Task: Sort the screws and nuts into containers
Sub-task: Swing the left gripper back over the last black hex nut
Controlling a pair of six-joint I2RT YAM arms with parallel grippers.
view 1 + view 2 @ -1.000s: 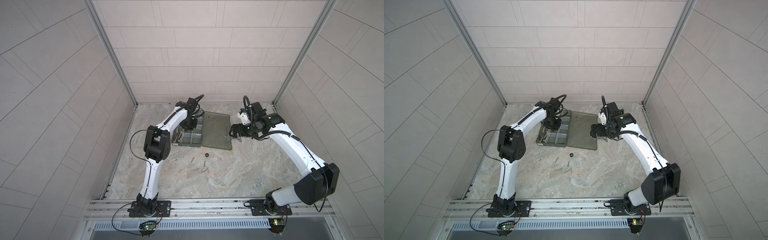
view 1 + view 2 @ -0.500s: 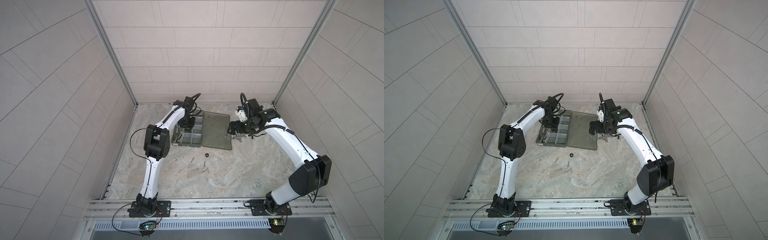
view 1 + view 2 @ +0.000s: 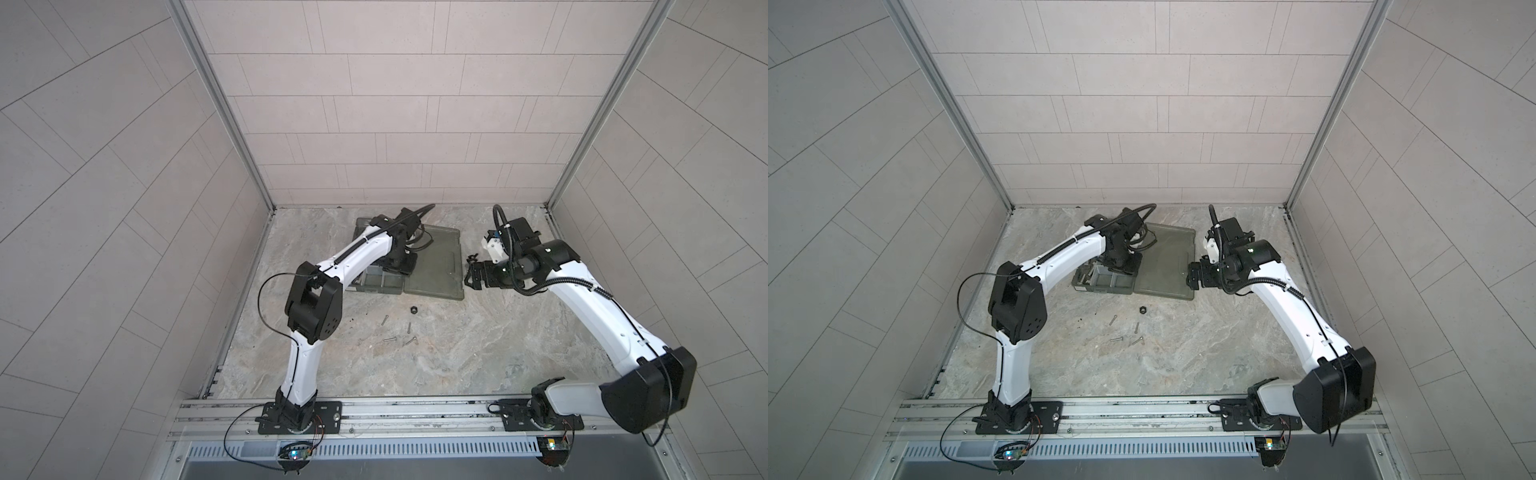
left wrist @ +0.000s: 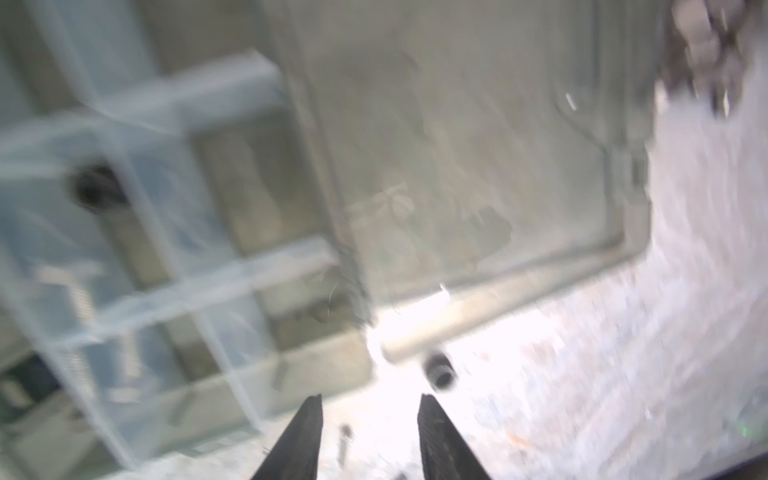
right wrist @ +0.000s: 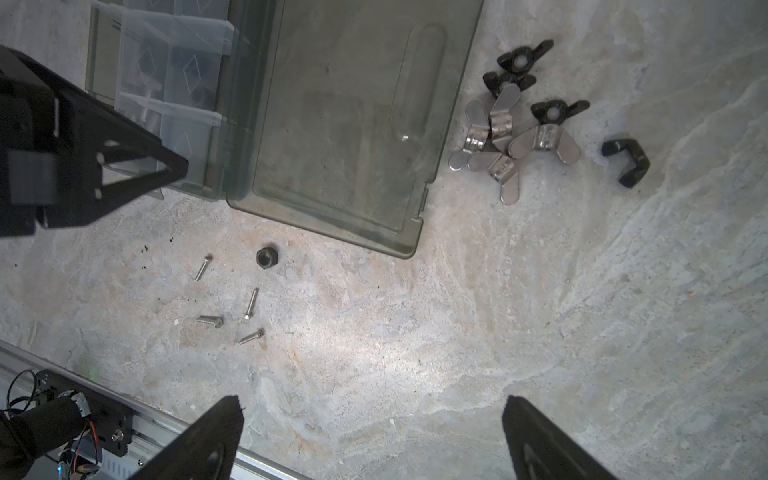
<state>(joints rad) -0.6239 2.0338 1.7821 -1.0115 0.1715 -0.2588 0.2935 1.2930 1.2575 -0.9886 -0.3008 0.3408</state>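
"Right wrist view: what lay loose on the marbled grey counter (image 5: 478, 316)?"

"Four thin silver screws (image 5: 251, 304), scattered near one another. One black hexagonal nut (image 5: 267, 257) lay just beside them, near the front edge of the smoky translucent plastic organiser case (image 5: 205, 192). A heap of silver and black wing nuts (image 5: 515, 137) sat well apart, past the flat lid half (image 5: 345, 124)."

"Was anything sorted?"

"The left wrist view was blurred, but a second black nut (image 4: 97, 193) sat in one of the pale-divided compartments (image 4: 232, 81). A thick silver hex-head bolt (image 4: 79, 291) lay in another nearby."

"And the grippers?"

"The left gripper (image 4: 370, 400) hung over the case's front edge, jaws parted with nothing between them. The right gripper (image 5: 371, 405) was spread wide and empty over bare counter. In both top views it sat just beside the lid's outer edge."

"How would the screws handle?"

"Light, stiff and smooth, I judged, so apt to roll or skid under a glancing touch. Lying flat, each wanted a pinch across the shank at mid-length, with the jaws square to its axis and the fingertips low against the counter. The loose nut looked hard and compact. Two opposite flats offered the surest hold, though it could squirt out if caught on its corners."
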